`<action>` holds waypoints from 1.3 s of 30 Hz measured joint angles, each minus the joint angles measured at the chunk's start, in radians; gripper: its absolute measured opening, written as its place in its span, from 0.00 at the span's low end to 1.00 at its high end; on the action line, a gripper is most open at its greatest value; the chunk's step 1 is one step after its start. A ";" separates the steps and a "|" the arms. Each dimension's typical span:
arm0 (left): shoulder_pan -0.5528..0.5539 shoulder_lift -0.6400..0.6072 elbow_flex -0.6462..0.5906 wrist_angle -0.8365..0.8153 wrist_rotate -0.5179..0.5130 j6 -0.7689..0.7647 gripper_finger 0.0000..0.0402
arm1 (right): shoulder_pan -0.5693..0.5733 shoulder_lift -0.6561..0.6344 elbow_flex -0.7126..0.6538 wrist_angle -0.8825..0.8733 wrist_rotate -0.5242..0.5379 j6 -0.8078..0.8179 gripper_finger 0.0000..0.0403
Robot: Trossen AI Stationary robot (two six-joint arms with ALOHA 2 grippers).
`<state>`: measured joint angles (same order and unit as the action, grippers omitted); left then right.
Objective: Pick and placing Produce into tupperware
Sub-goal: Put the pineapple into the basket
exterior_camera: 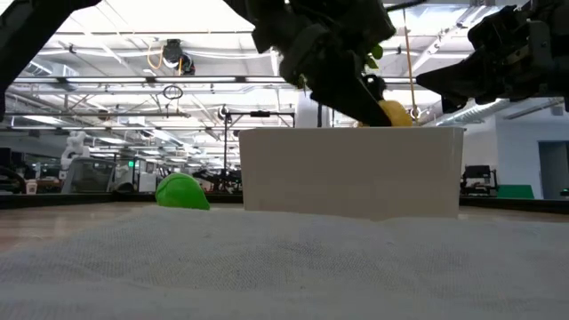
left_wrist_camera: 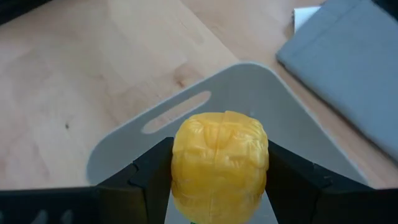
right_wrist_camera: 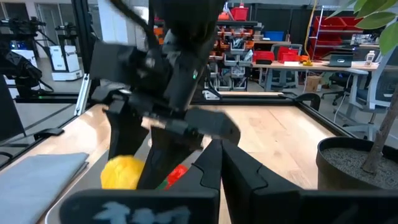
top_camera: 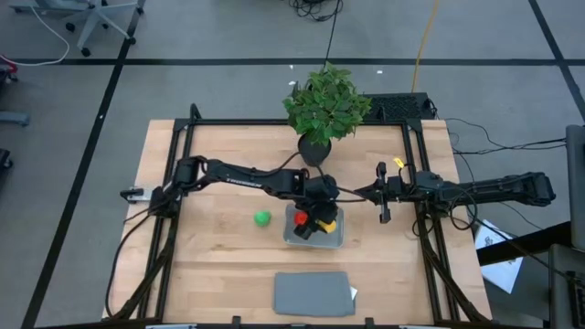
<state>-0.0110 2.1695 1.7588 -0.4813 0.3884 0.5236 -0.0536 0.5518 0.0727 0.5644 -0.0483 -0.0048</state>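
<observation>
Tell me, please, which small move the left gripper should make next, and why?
Probably open and release: the left gripper holds the round yellow toy produce directly over the translucent grey rectangular container, where the red piece already lies.

Two dark jointed arms, black cables trailing; yellow tag near right arm's wrist.

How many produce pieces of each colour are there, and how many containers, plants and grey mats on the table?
Red produce: 1
Green produce: 1
Yellow produce: 1, in the left pincer
Tupperware: 1
Plant: 1
Grey mat: 1
Total: 6
</observation>
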 joint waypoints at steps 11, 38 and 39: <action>-0.001 0.020 0.000 0.031 -0.002 0.003 0.53 | 0.000 0.000 0.000 -0.001 0.000 0.000 0.00; -0.003 0.080 -0.001 0.006 -0.021 0.214 0.53 | 0.000 0.004 0.000 0.000 0.000 0.000 0.00; -0.003 0.080 -0.001 0.003 -0.021 0.231 0.53 | 0.000 0.004 0.000 0.000 0.000 0.000 0.00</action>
<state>-0.0135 2.2494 1.7580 -0.4779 0.3672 0.7549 -0.0532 0.5560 0.0727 0.5644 -0.0483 -0.0048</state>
